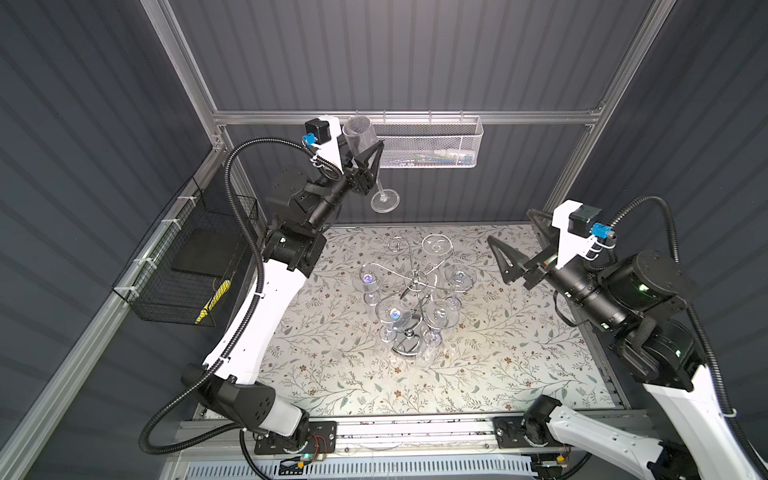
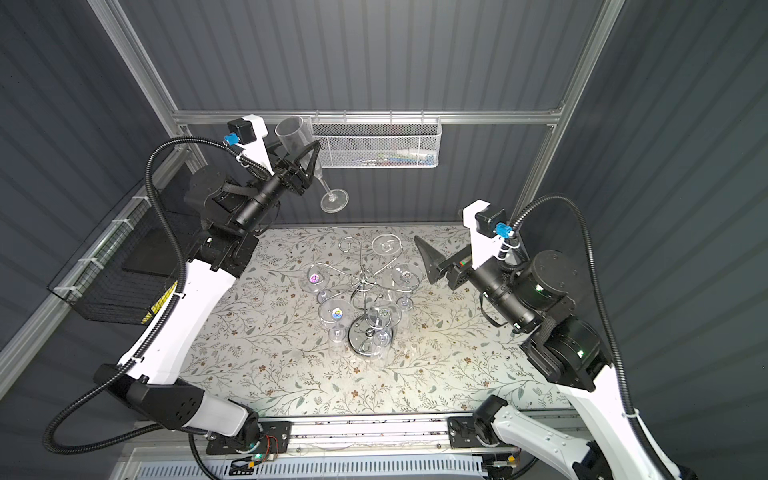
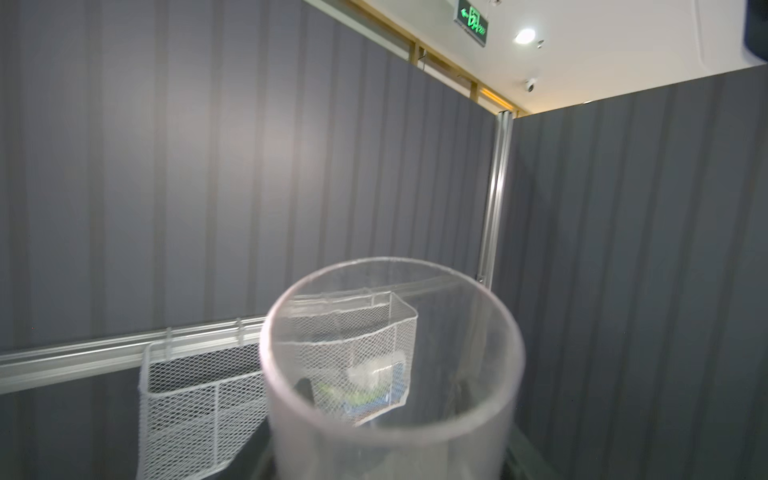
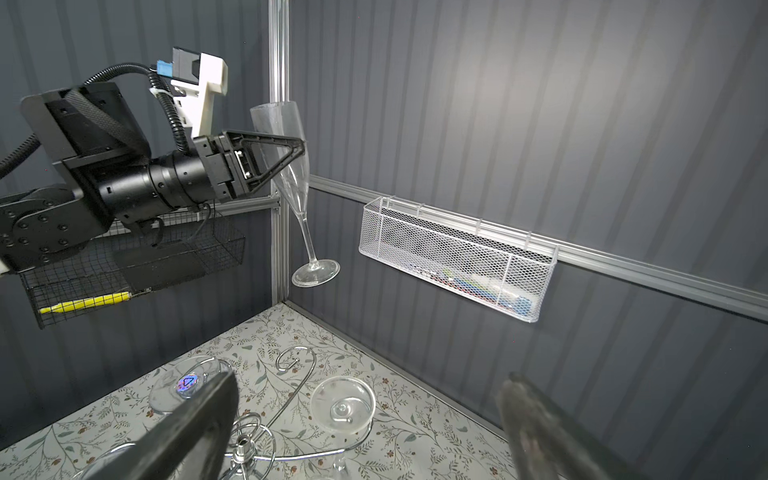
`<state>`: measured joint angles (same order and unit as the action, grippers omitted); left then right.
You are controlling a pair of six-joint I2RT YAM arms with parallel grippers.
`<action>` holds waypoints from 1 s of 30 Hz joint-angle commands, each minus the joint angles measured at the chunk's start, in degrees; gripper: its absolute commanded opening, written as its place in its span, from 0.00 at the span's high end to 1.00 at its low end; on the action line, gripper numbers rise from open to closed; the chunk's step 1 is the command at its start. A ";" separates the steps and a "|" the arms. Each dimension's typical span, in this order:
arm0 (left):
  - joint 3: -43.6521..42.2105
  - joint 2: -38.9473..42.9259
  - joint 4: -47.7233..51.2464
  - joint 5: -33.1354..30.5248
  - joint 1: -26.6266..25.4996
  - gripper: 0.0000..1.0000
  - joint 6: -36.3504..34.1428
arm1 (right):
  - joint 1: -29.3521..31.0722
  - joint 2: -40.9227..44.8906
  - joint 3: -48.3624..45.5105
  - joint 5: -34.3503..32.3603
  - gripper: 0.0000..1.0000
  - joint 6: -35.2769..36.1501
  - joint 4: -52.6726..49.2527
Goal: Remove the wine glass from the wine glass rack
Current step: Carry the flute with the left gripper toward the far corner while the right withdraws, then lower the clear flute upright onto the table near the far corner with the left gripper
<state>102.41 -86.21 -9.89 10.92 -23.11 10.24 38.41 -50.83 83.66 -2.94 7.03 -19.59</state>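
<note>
Chrome wine glass rack [image 1: 417,283] at centre: at 11 o'clock our left tool [image 1: 366,148] is clamping the wine glass [image 1: 358,131] aloft; at 3 o'clock our right tool [image 1: 511,227] is gaping empty.

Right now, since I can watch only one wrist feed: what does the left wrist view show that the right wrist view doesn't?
Only left wrist: the open rim of the held glass seen close up, and a green exit sign on the ceiling.
Only right wrist: the left fingers closed on the glass bowl, its stem and foot hanging free, the rack with glasses on it, a black basket, and the right fingers spread open.
Both: the glass, the white basket, grey walls.
</note>
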 commanded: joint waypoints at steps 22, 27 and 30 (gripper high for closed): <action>-35.09 -6.91 -29.44 4.22 11.31 0.47 -0.81 | 0.15 1.96 -17.94 -8.89 0.01 1.10 10.64; -39.36 -10.68 -36.80 2.86 11.34 0.47 -3.81 | -0.01 3.93 -22.31 -11.59 0.01 2.63 14.38; -41.70 -13.03 -42.18 1.24 11.31 0.47 -5.13 | -0.27 4.33 -23.42 -11.76 0.01 3.35 14.66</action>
<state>62.00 -98.06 -41.74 13.34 -11.90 7.84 38.35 -47.53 60.95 -12.71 8.71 -8.75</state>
